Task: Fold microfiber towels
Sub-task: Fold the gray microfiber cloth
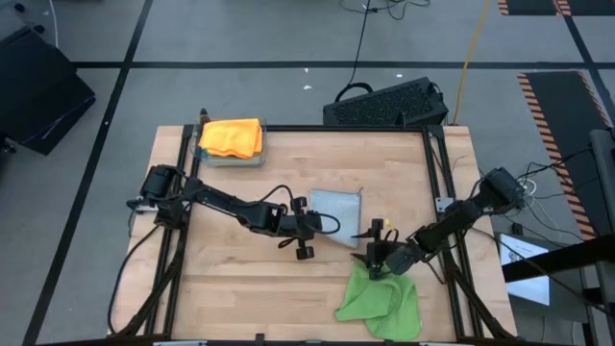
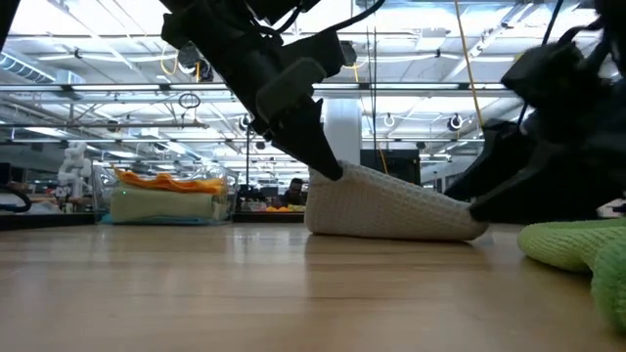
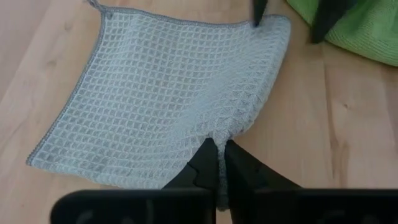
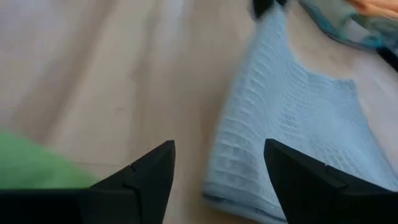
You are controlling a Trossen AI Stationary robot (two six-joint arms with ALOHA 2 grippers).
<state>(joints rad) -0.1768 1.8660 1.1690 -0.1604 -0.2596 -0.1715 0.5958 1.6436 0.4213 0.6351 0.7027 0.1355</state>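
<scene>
The left gripper is pinching the folded edge of a light grey towel, its two dark fingers pressed tight together with a little pleat of cloth bunched between them. From the side, that arm slants down from above and its tip meets the grey towel at the raised end, so the cloth stands up there like a low wedge and slopes down to the table at the other end. The towel has a waffle weave with a thin stitched hem, and it is doubled over on itself, lying near the middle of the wooden table between the two arms.

The right gripper sits just beside the grey towel's near corner with its fingers spread apart and nothing between them; one finger is over bare wood, the other over the towel's rounded fold. From above, the right gripper is close to the towel's lower right corner.

A bright green towel lies crumpled in a loose heap on the table just below the right gripper, near the front edge. At the far left corner, an orange towel rests folded on top of a small stack in a clear tray.
</scene>
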